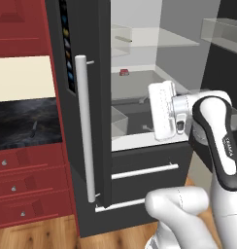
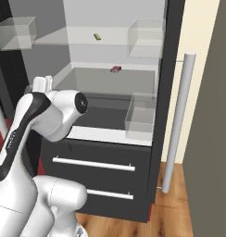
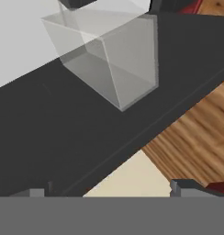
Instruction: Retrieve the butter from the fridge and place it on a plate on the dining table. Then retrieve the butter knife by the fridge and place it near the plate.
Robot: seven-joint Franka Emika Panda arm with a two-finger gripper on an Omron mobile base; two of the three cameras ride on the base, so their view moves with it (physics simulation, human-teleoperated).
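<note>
The fridge [image 1: 140, 168] stands open, and its inner shelves show. The butter [image 1: 123, 39] [image 2: 97, 36], a small pale stick, lies on the upper shelf at the back. My white hand [image 1: 161, 111] hovers in front of the middle shelf, well below the butter. In the hand view my gripper [image 3: 110, 189] is open, its fingertips [image 3: 183, 186] wide apart with nothing between them. The butter knife [image 1: 34, 128] lies on the black counter left of the fridge. The dining table and the plate are out of view.
A tiny red item [image 1: 124, 72] [image 2: 116, 69] sits on the shelf below the butter. A clear bin [image 2: 141, 113] [image 3: 109, 64] is fixed to the inside of the fridge door. The open door's pale handle [image 1: 86, 131] [image 2: 179, 122] flanks the opening. Red drawers [image 1: 23, 185] are at the left.
</note>
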